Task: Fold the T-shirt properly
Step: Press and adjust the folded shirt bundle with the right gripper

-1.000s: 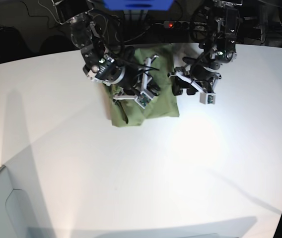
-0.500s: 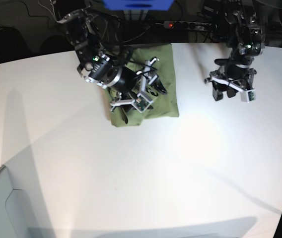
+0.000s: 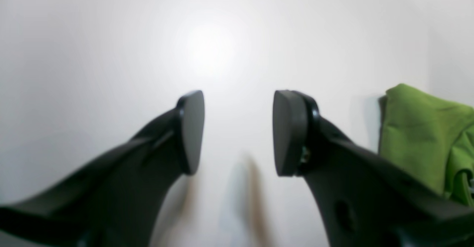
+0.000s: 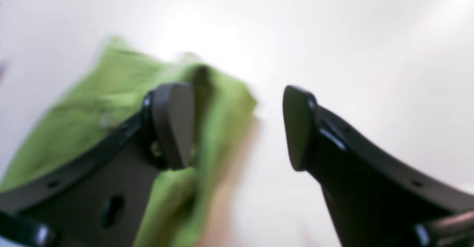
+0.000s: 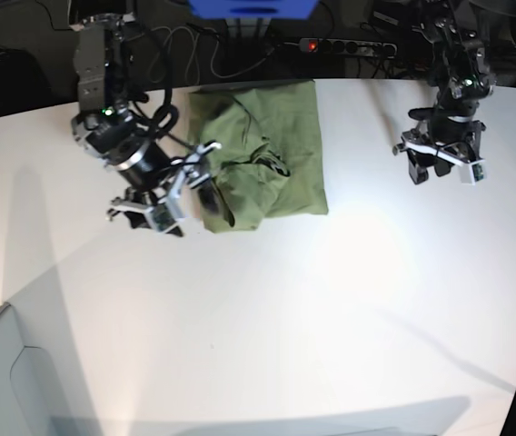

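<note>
The sage-green T-shirt [image 5: 262, 154] lies folded into a rough rectangle at the back middle of the white table [image 5: 267, 309], with rumpled folds on top. It shows at the right edge of the left wrist view [image 3: 426, 139] and blurred on the left of the right wrist view [image 4: 111, 91]. My right gripper [image 5: 163, 204] is open and empty, just left of the shirt's front left corner, its fingers [image 4: 174, 124] apart. My left gripper [image 5: 440, 168] is open and empty over bare table, well right of the shirt, its fingers [image 3: 190, 128] apart.
A power strip [image 5: 344, 45] with a red light and cables lie behind the table's far edge. A blue object [image 5: 253, 7] sits at the back centre. A grey panel [image 5: 4, 381] stands at the front left corner.
My right gripper has lifted off the shirt and moved left to beside it. My left gripper moved right, away from the shirt. The shirt stays folded in place.
</note>
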Tool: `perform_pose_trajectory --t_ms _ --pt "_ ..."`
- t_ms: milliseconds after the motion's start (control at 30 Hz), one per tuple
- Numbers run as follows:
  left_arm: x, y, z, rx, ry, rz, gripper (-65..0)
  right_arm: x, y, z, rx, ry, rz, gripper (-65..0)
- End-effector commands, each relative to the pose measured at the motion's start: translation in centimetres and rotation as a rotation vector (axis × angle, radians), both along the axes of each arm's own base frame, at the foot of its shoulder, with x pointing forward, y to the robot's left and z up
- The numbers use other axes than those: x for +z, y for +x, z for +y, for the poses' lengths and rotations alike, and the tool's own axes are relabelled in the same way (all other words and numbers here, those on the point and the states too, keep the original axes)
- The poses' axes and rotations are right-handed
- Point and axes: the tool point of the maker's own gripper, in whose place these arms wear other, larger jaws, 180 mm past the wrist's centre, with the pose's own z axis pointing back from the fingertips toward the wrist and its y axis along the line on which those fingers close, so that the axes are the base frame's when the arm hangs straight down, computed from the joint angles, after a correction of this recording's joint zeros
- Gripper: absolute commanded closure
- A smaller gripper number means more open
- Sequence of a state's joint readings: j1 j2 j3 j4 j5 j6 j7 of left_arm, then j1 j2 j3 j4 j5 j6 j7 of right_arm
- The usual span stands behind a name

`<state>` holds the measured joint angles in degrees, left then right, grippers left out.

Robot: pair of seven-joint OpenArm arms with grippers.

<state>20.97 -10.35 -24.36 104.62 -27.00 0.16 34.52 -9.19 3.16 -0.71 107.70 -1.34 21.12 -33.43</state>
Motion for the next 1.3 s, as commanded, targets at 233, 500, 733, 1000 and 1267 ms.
perform_pose_trajectory --t_ms 233,500,733,1000,1267 --pt "1.0 0.5 0.1 -0.001 0.009 -0.037 -29.0 -1.9 -0.4 2.9 0.04 0.077 0.058 -37.8" --pt "0.6 -0.2 0.2 -0.006 0.012 -0.011 -29.0 -2.4 -0.4 11.6 0.192 0.218 0.077 -38.1" --pt "0.3 -0.9 -0.2 -0.026 0.008 0.044 -29.0 2.0 0.5 13.9 0.213 0.375 -0.103 -38.4" --pt "0.6 -1.0 1.0 0.012 0.016 0.035 -29.0 1.7 -0.3 6.8 0.072 0.311 -0.148 -38.4" --pt "1.4 0.2 0.9 0.01 0.014 0.002 -29.0 0.1 -3.6 2.5 -0.024 0.252 -0.097 -38.4"
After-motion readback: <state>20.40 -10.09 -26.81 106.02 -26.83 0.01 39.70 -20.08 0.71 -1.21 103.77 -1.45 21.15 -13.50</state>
